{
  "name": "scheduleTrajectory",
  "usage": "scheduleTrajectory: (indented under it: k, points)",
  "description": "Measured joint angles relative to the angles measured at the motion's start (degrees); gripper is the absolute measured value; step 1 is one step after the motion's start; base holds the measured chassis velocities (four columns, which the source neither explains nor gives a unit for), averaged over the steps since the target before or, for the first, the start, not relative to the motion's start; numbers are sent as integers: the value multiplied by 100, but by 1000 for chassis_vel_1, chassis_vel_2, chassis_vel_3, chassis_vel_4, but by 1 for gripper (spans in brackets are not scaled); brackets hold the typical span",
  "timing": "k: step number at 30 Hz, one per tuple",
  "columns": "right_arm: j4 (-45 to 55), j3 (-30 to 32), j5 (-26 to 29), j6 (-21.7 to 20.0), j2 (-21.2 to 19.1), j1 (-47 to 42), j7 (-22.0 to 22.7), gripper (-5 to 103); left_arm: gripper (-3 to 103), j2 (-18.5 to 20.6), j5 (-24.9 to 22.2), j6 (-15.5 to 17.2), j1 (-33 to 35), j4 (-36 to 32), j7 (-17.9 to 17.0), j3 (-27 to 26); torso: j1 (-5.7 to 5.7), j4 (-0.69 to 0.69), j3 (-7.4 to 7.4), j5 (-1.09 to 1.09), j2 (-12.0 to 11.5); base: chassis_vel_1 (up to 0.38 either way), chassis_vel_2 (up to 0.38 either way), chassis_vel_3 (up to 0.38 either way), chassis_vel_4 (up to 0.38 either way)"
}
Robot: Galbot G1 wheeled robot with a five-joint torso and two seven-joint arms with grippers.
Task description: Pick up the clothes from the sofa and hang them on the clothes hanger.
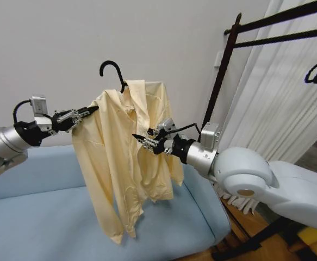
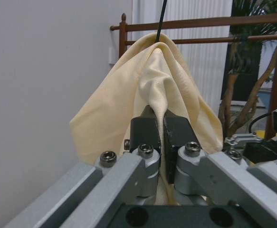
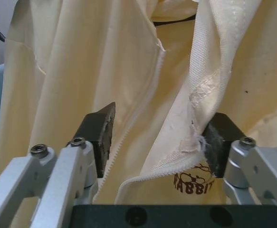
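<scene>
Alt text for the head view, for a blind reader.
A pale yellow shirt on a black hanger is held over a light blue sofa. The left gripper pinches its shoulder; the right gripper is open at its front. A dark clothes rack stands at the right.

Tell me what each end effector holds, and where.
Left end effector pinches the yellow shirt at the shoulder; right end effector is open around its front edge.

It looks like a home living room. A pale blue sofa (image 1: 49,217), white curtains (image 1: 278,98), wooden clothes rack (image 1: 222,70) and potted plant (image 2: 245,95) furnish it.
</scene>
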Motion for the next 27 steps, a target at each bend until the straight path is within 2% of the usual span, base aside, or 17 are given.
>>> scheduleTrajectory:
  k: [1,2,3,7,9,12,19,24,27]
  points:
    - [21,29,58,3,-73,40,-9,54,2,1,-15,0,-10,66,119,-10,0,0,0,0,0,0,0,0,0]
    - [71,51,109,14,-162,78,-22,60,2,14,-8,-1,-23,157,281,-13,0,0,0,0,0,0,0,0,0]
    - [71,51,109,14,-162,78,-22,60,2,14,-8,-1,-23,157,281,-13,0,0,0,0,0,0,0,0,0]
    - [254,113,242,74,-485,179,-113,82,2,64,182,0,-110,474,624,39,0,0,0,0,0,0,0,0,0]
    - [300,134,279,85,-569,200,-150,82,2,72,208,-1,-122,536,650,52,0,-1,0,0,0,0,0,0,0]
    - [434,161,305,135,-798,220,-274,97,2,87,245,3,-135,665,709,62,0,-1,0,0,0,0,0,0,0]
    - [580,190,306,175,-806,279,-297,100,2,89,342,5,-135,689,630,62,0,-1,-1,0,0,0,0,0,0]
    - [550,158,314,147,-493,354,-108,100,2,78,366,5,-140,588,582,62,0,1,0,0,0,0,0,0,0]
    - [250,215,323,143,-464,486,-177,100,2,97,506,10,-116,666,812,54,0,0,0,0,0,0,0,0,0]
